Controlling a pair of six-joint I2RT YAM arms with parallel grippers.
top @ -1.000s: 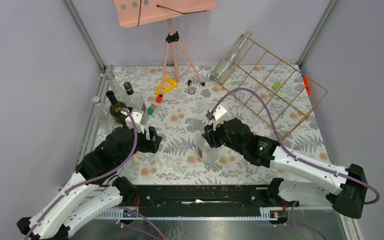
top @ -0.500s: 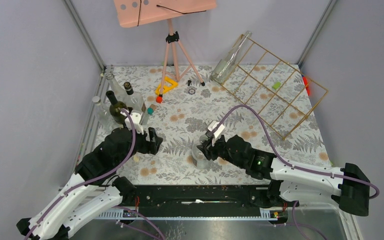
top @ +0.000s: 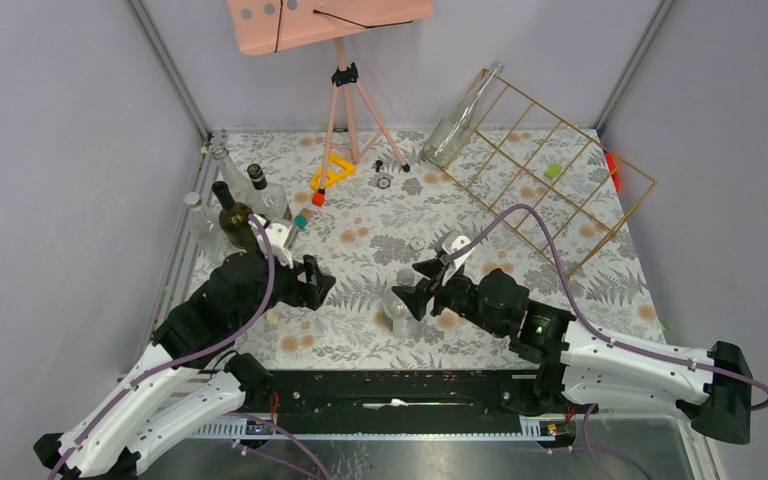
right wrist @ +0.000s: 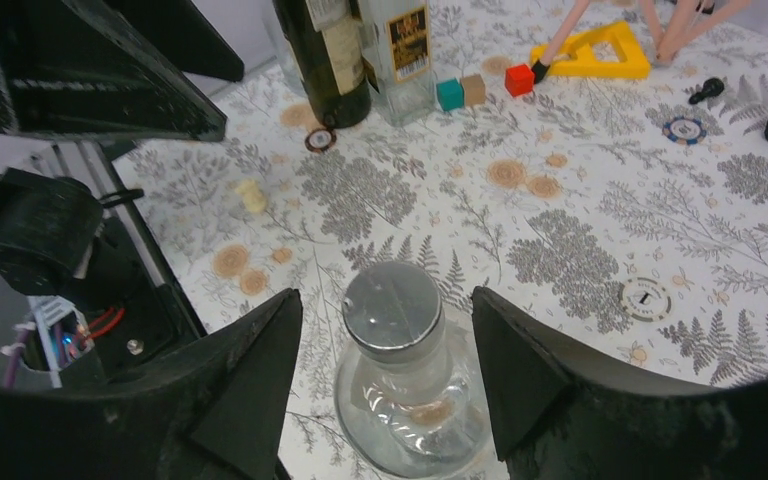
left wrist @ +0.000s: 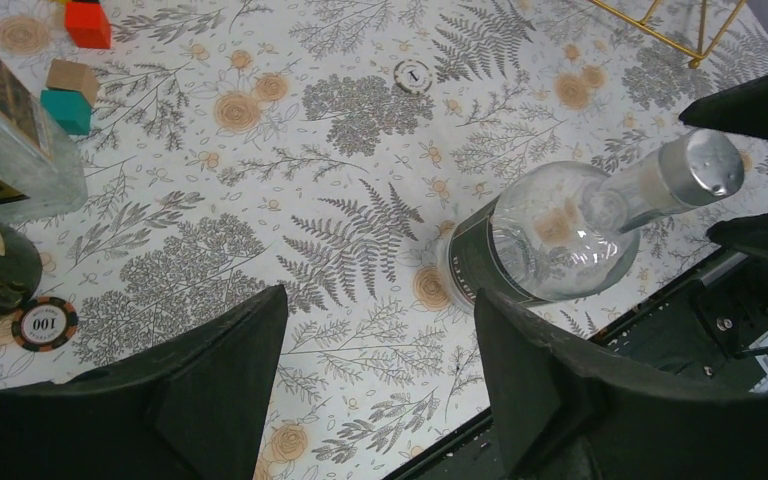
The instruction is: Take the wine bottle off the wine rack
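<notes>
**Clear bottle upright on desk, off the rack; both hands open**

The clear glass bottle [left wrist: 550, 235], fitted with a silver cap, is seen standing upright on the floral-covered desk [top: 360, 335], near its front edge and roughly central. It is well apart from the gold wire wine rack [top: 550, 186], which sits tilted at the far right corner.

The right hand [top: 412, 286] is positioned at the bottle's neck, with one finger on each side of the cap. In the right wrist view a gap is visible between each finger and the cap, so the jaws are parted and nothing is gripped; no contact with the glass lower down appears to be made, though this part is poorly shown.

The left hand [top: 318, 282] is held above the desk to the left of the bottle, jaws apart and empty, its opening turned towards the bottle.

A second clear bottle [top: 460, 118] is noted leaning against the far left corner of the rack. A cluster of bottles, including a dark green one [top: 232, 218], stands at the left edge of the desk. A poker chip marked 100 [left wrist: 44, 323] lies beside that cluster.
</notes>
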